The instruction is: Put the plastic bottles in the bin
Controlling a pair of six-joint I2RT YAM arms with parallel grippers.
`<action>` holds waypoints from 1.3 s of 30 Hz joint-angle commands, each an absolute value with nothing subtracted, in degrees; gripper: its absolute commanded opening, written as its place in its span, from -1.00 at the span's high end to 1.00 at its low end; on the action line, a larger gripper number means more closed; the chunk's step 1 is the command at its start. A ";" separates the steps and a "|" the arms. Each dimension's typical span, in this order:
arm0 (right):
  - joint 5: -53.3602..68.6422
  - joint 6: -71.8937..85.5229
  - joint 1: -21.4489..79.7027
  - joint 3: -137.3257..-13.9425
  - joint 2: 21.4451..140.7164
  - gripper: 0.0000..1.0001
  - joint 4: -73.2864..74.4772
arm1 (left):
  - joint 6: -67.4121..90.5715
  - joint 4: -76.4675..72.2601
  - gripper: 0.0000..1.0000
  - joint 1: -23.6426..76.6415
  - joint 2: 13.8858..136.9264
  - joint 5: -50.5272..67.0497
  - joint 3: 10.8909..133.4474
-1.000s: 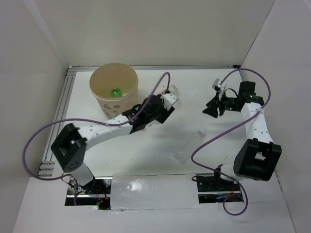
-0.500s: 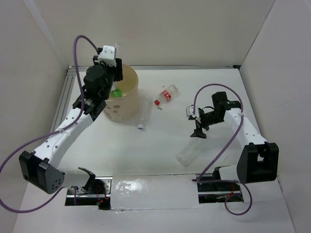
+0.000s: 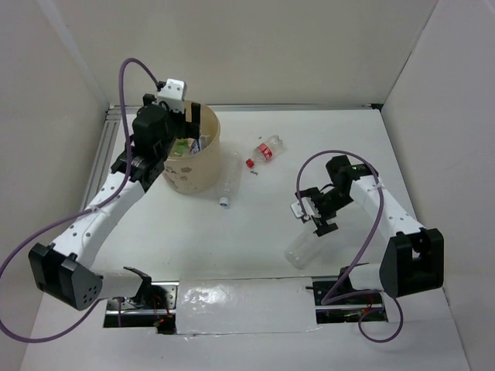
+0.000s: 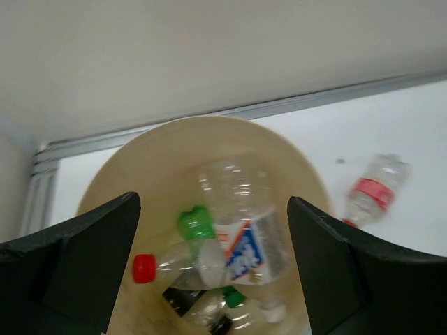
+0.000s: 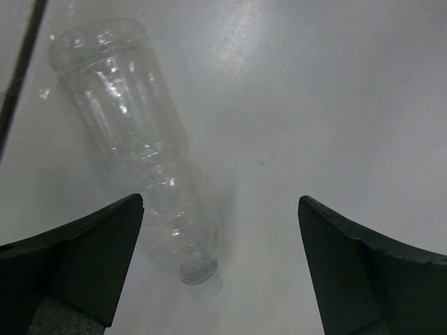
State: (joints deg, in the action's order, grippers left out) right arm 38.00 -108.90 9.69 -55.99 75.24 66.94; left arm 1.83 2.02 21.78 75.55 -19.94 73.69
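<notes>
The tan bin (image 3: 195, 175) stands at the back left. My left gripper (image 3: 179, 124) hangs open above it, nothing between its fingers. In the left wrist view the bin (image 4: 133, 174) holds several plastic bottles (image 4: 244, 237) under the open left gripper (image 4: 213, 269). On the table lie a red-labelled bottle (image 3: 267, 148), a clear bottle (image 3: 229, 179) by the bin and a clear bottle (image 3: 303, 247) at the front. My right gripper (image 3: 319, 222) is open just above that front bottle (image 5: 136, 146), whose neck lies near the left finger of the right gripper (image 5: 220, 272).
White walls close in the table on the left, back and right. A metal rail (image 3: 100, 166) runs along the left edge beside the bin. The red-labelled bottle (image 4: 370, 195) also shows right of the bin in the left wrist view.
My left gripper has opened over the bin, and more bottles now lie inside. The right arm has swung down and toward the front, over the clear bottle.
</notes>
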 commanded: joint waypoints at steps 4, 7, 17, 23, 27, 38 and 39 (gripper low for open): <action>30.68 -121.20 10.45 -49.76 72.08 -0.93 75.32 | 0.35 4.21 -0.96 28.46 71.53 5.43 74.00; 29.36 -121.99 11.16 -46.06 72.07 -0.91 74.28 | 0.35 5.62 -0.98 32.42 74.78 4.84 72.77; 27.59 -105.32 13.80 -36.56 71.46 -0.36 49.14 | 6.85 1.23 -0.98 43.76 76.39 -6.92 61.98; 39.09 -97.59 6.87 -51.56 70.31 0.20 51.86 | 16.42 -2.11 -0.98 46.76 64.20 -11.60 44.08; 50.25 -74.41 6.33 -64.75 72.68 0.27 35.41 | 23.98 -1.41 -0.98 49.73 55.32 -13.45 34.12; 54.40 -34.11 23.89 -97.93 96.66 0.18 -2.36 | 34.80 0.44 -0.98 57.21 46.58 -20.21 23.03; 53.45 -33.41 27.13 -101.22 98.77 0.16 -3.42 | 34.80 1.22 -0.98 57.83 47.10 -21.26 23.03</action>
